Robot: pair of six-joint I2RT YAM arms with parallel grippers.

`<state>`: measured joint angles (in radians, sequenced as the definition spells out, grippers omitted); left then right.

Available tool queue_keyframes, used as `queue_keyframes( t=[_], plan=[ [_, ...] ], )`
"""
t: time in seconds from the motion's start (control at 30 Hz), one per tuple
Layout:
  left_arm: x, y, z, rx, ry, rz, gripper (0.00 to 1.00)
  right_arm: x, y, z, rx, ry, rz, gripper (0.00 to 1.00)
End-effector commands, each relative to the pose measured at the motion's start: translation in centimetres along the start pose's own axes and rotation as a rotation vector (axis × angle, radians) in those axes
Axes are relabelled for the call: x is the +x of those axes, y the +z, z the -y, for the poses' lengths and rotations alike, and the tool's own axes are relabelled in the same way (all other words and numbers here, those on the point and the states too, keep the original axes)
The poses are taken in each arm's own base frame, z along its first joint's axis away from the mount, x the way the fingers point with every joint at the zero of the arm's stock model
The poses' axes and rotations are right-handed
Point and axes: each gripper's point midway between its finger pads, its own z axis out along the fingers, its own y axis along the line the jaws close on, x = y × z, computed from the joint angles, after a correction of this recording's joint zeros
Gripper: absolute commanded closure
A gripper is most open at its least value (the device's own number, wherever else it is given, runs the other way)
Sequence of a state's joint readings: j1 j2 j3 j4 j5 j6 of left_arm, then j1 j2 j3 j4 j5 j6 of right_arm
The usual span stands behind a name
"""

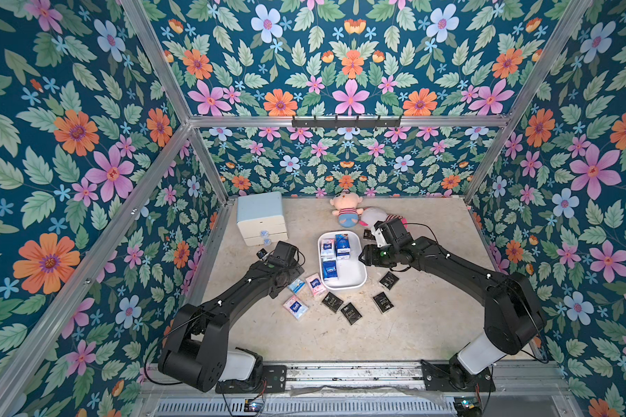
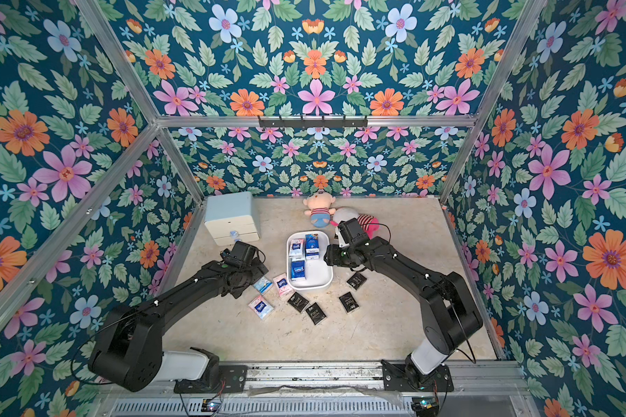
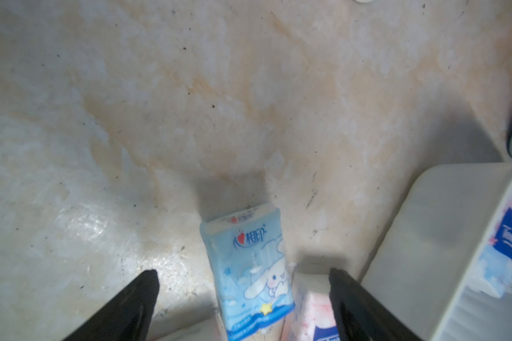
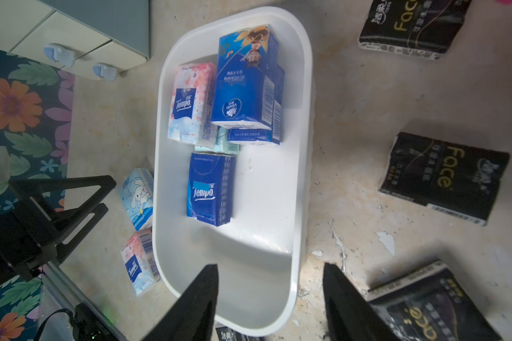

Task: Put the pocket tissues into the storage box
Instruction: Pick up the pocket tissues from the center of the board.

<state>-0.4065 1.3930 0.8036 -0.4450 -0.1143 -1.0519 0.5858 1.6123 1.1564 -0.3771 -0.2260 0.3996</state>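
Roughly, the job stands less than half done. Furthest left, the left gripper (image 3: 243, 276) hangs low over the table with its claw spread wide and nothing pinched. The light blue packet (image 3: 246, 251) lies flat on the table between its fingers, touched by neither as far as the wrist view shows. Just beside that packet lies a pink-and-white packet (image 1: 313, 281), close against the outer wall of the box, and a second pink-and-white packet (image 1: 295, 307) lies a little nearer the robot.

Next comes the storage box (image 4: 263, 206), near the middle of the table. The pocket tissues already in it crowd its far end: a pink Tempo pack (image 4: 189, 103), a blue pack (image 4: 246, 88) stacked on another, a pale green one of which only a sliver shows, and a dark blue Tempo pack (image 4: 210, 189) toward the middle. The near end is bare.

Rightward, five black packets wait on the table: two (image 1: 332, 302) (image 1: 351, 313) in front of the box, two (image 1: 383, 302) (image 1: 389, 280) off its right corner, and one (image 1: 367, 234) half hidden by the right wrist.

The right gripper (image 4: 269, 270) hovers over the box's bare end, claw spread and empty. By my count, eight packets remain outside.
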Motion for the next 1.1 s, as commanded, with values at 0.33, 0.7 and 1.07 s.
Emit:
queue_keyframes(
  t=[0.33, 0.7, 1.07],
  plan=[
    [1.7, 2.3, 0.0, -0.069, 0.011, -0.048, 0.12, -0.8, -1.0, 1.5, 0.033, 0.004, 0.047, 0.38],
    [2.1, 3.9, -0.4, -0.105, 0.037, -0.054, 0.47, -0.9, -1.9, 2.2, 0.047, 0.007, 0.067, 0.38],
    [0.1, -1.3, 4.7, 0.003, 0.159, 0.035, 0.48, -1.3, -2.4, 2.1, 0.038, 0.010, 0.081, 0.38]
  ],
)
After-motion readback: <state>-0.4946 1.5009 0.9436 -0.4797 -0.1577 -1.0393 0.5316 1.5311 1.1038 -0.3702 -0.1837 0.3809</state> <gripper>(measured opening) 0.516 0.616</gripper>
